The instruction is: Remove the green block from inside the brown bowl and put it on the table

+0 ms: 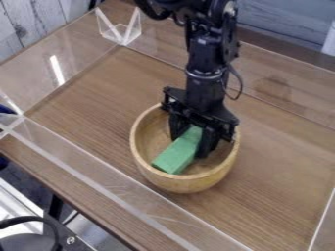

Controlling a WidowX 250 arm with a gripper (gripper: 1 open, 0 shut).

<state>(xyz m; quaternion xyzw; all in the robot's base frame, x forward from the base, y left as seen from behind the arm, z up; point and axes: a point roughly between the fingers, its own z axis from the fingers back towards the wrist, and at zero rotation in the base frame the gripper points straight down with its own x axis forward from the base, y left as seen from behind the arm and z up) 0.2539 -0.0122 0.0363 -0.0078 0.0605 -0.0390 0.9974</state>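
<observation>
The brown bowl [147, 163] sits on the table [92, 98] near the front middle. Inside it lies the green block [177, 154], tilted, its upper end between the black fingers of my gripper [199, 135]. The gripper points straight down into the bowl and is shut on the block's upper end. The block's lower end rests near the bowl's bottom. The fingertips are partly hidden by the block.
Low clear acrylic walls [59, 162] run along the table's edges. A clear acrylic piece [120, 29] stands at the back left. Bare tabletop lies to the left and right of the bowl.
</observation>
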